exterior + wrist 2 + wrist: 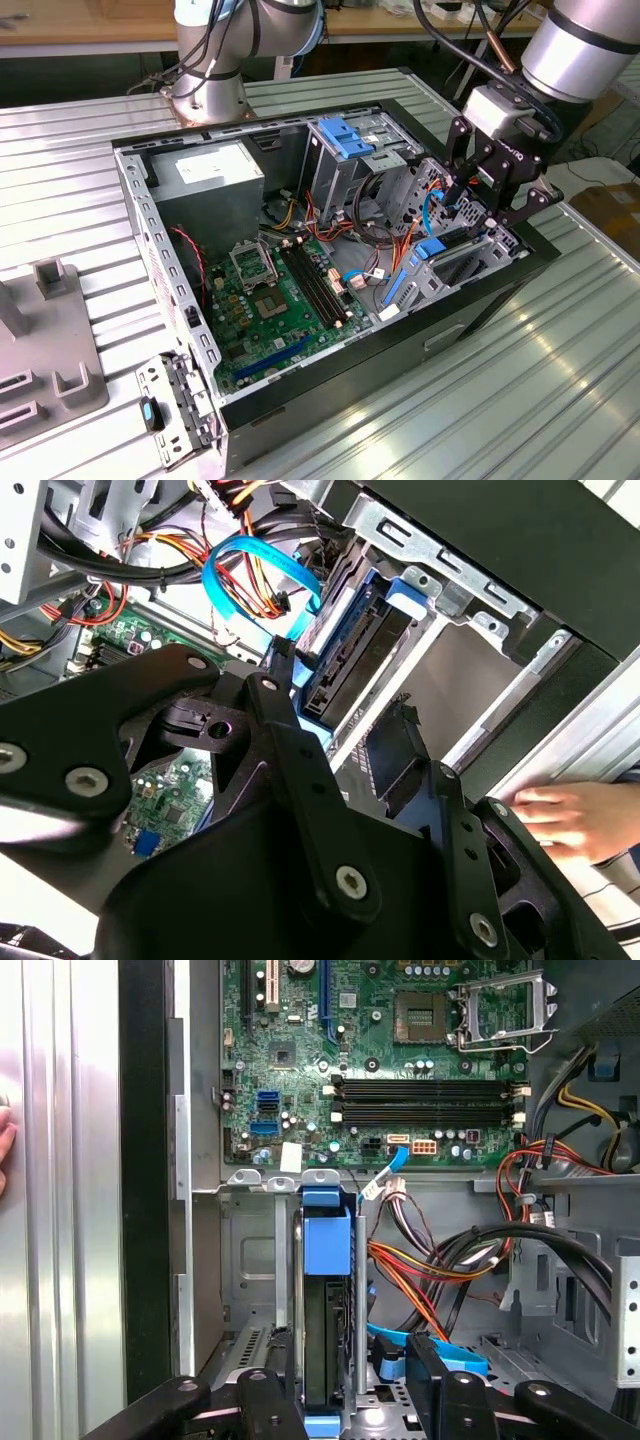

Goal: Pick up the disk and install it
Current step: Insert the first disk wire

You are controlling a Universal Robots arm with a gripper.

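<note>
Ribbed metal counter (560, 380) carries an open computer case (150, 235), its motherboard (270, 300) exposed. A grey fixture (50, 350) sits at the exterior view's left.

Exterior view: we note the hand (490, 205) low over the drive bay, at the case corner toward the exterior view's right. The disk (432, 248) stands on edge in that bay, directly under the hand.

Second wrist view: the disk (355, 645) sits in the metal cage with its blue rails showing. A blue data cable (250, 560) loops just beside it. The hand (345, 685) straddles the disk. A person's fingers (560, 815) lie near the case's outer wall.

First wrist view: the hand (345, 1385) has its fingers apart, one on each side of the disk (327, 1250). We see a gap between one finger and the disk. The motherboard (400, 1060) lies beyond the bay.
</note>
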